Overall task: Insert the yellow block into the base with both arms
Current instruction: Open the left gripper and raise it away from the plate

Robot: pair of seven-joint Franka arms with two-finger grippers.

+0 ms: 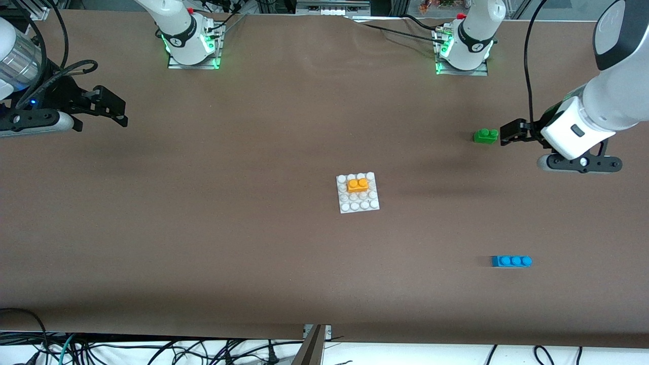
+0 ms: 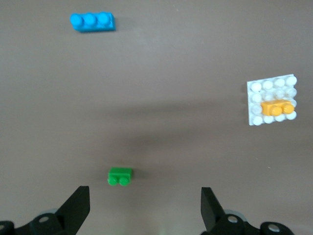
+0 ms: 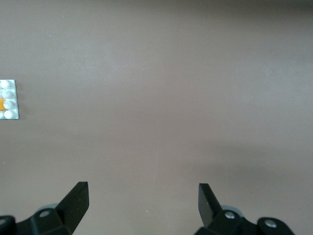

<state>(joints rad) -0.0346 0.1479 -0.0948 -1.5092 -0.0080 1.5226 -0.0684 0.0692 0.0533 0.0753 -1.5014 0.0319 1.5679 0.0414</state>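
1. Blue three-stud brick (image 1: 511,261) lies nearest the front camera, toward the left arm's end of the tabletop (image 1: 203,228). It is not part of the task. Risk: a low sweep of the left arm toward the centre could knock it.
2. Base (image 1: 371,204), the white studded plate, sits mid-tabletop, well apart from both grippers. The yellow block (image 1: 357,184) rests on its studs, in the rows farther from the front camera. Risk: whether the block is pressed fully home cannot be told; if it only sits on the studs, it may pop off when disturbed. The unheld plate may also slide under any press.
3. Green two-stud brick (image 1: 485,135) lies farther from the front camera, just beside the left gripper (image 1: 512,131). The left jaws stand wide open and hold nothing. Risk: descending from here could nudge or grasp the wrong brick.
4. Right gripper (image 1: 114,107) hangs over bare tabletop at the right arm's end, jaws fully apart and empty. Risk: low; a return to the base with misjudged height could shift the plate.
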